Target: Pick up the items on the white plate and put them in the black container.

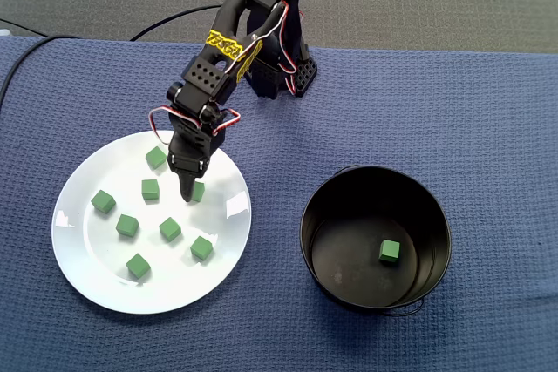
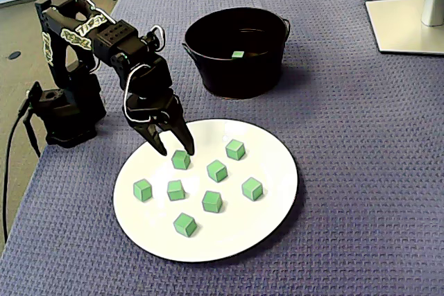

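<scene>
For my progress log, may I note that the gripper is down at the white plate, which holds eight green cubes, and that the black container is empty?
Not quite: the black container holds one green cube, as both fixed views show; the rest is right.

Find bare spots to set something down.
In a fixed view, free: cloth between plate and container, cloth right of container, plate's bottom edge. Crowded: plate middle, eight cubes plus gripper.

plate [image 1: 96,259]: glossy, smooth | tablecloth [image 1: 453,102]: rough woven fabric | container [image 1: 327,206]: slight sheen | cubes [image 1: 170,229]: matt
</scene>
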`<state>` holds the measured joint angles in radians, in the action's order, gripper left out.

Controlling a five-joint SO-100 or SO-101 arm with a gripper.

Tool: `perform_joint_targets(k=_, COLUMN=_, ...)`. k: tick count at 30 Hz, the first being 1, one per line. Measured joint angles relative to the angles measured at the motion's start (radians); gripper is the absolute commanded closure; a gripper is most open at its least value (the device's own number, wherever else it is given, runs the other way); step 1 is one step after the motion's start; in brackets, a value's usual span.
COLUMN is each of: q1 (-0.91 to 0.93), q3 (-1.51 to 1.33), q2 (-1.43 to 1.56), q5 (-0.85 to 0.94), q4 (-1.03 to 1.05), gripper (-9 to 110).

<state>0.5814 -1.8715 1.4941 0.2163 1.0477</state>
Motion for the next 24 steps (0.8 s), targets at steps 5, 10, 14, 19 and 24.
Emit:
perform_joint_targets(k=5, q1=-0.002, q3=0.000, q2=-0.031, q5=0.000, q4=-0.026, gripper=87)
perform_joint_targets(k=10, q1=-0.002, q3=0.000, q2=-0.051, q5=0.000, q4=-0.048, gripper=94)
perform_joint_targets(k=14, q1=-0.002, q3=0.000, q2=-0.055, q5=0.000, q4=-0.063, gripper=100)
perform_joint_targets(k=19, q1=-0.002, q3=-0.002, q2=-0.057, q5=0.000, q4=-0.089, gripper=101)
perform_joint_targets(k=24, q1=-0.002, q3=0.002, q2=-0.014, q5=-0.006, q4=-0.035, gripper=101)
